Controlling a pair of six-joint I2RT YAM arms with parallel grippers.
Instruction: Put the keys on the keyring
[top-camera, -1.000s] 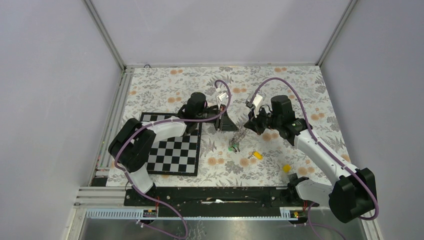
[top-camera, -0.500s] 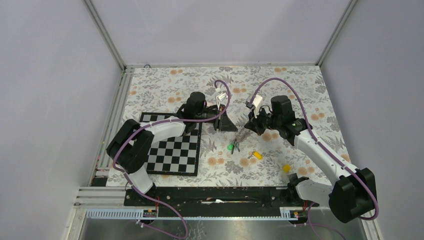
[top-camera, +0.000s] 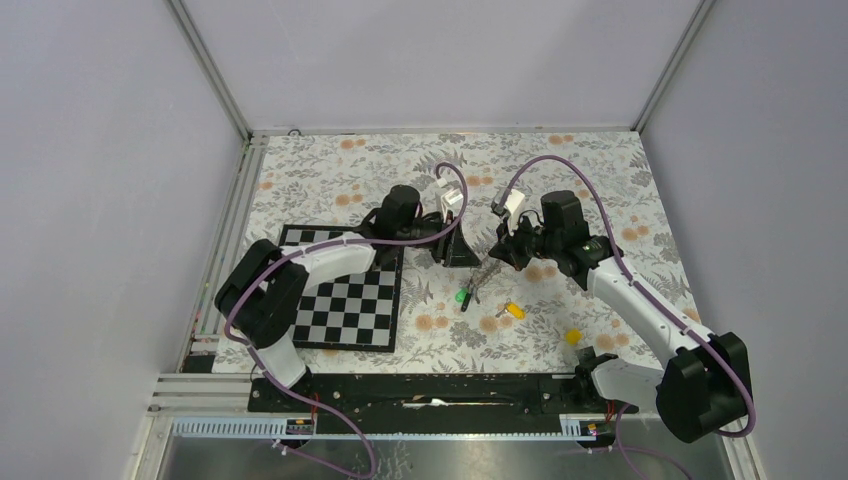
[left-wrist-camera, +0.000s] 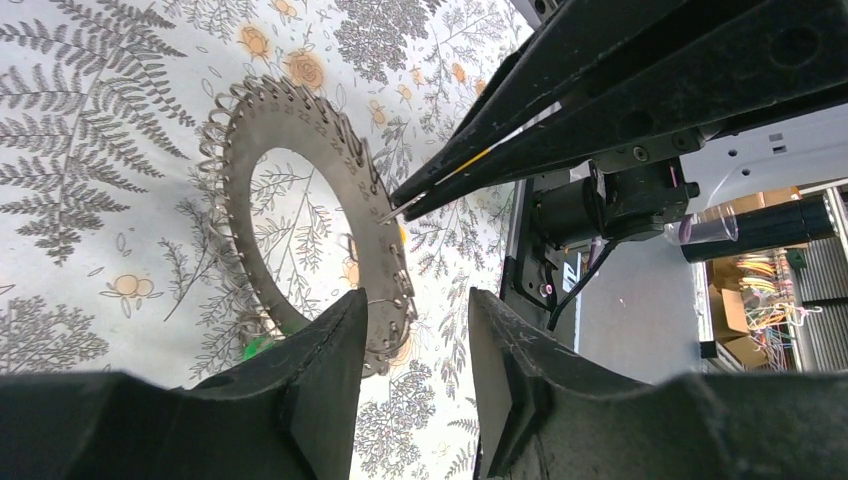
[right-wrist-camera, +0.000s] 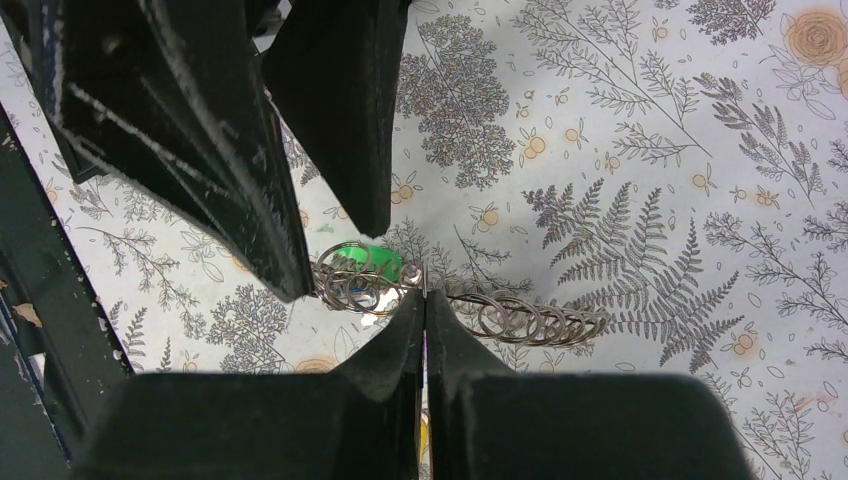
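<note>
Nearest the arm bases, a yellow key (top-camera: 514, 310) lies loose on the flowery table (top-camera: 620, 180). Just past it the right gripper (right-wrist-camera: 425, 300) is pinched tight on the rim of the keyring (left-wrist-camera: 240, 140), holding it up on edge with the green key (top-camera: 461, 296) at its low end. The left gripper (left-wrist-camera: 418, 298) beside it gapes partway, gripping nothing.

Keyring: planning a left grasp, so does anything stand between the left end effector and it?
Nothing visible does. The keyring has its near rim at the gap of the open left end effector; the right end effector pinches the rim farther along.
</note>
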